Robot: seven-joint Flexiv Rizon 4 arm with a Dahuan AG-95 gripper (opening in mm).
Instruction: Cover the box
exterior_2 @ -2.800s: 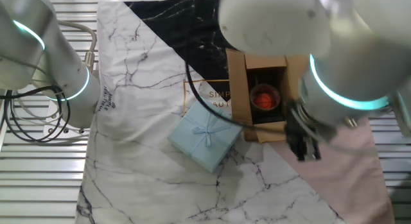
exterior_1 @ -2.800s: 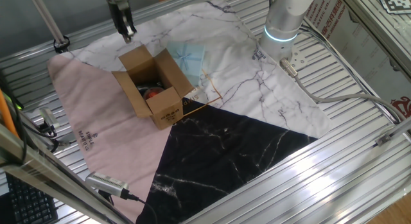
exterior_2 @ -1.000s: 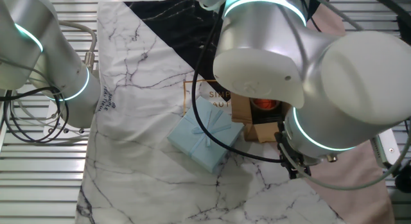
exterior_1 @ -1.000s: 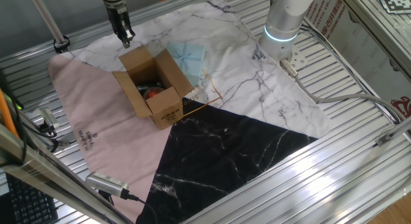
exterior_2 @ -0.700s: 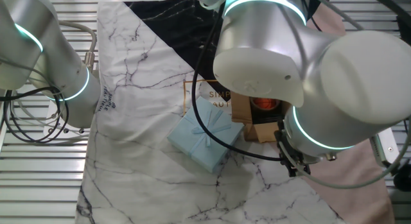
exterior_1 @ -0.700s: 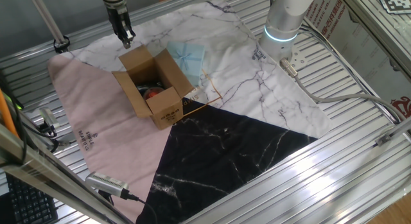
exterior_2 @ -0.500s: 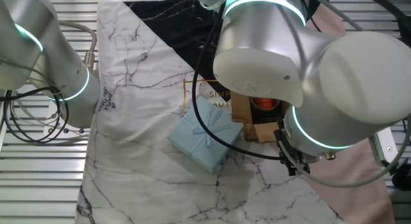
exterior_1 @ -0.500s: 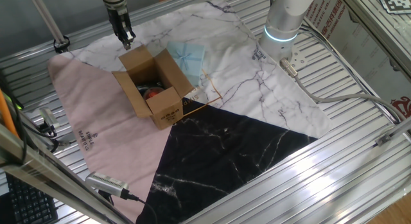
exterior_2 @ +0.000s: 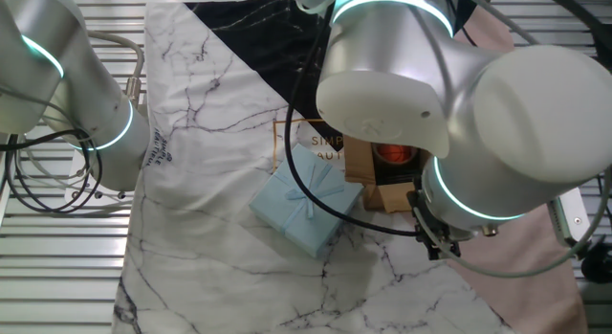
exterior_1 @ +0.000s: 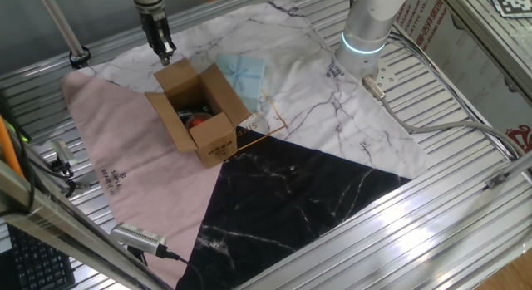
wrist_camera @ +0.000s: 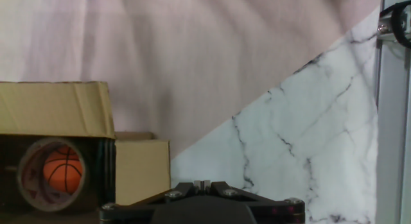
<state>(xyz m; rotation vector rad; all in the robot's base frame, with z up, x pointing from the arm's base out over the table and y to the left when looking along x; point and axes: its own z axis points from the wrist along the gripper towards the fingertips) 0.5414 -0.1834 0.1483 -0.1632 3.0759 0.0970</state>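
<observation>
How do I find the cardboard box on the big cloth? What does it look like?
Find the big cloth that is pink, white marble and black. Near its far edge, where pink meets marble, stands the box, just below the gripper. It is brown cardboard with its top flaps open and a little orange ball inside, unlike the flat pale blue gift box with a bow beside it.

Since the earliest pictures I have lowered my gripper slightly toward the far flap of the box. From the other side, my arm has come lower in the frame and now hides more of the box. Over the last second I have barely drifted.
</observation>
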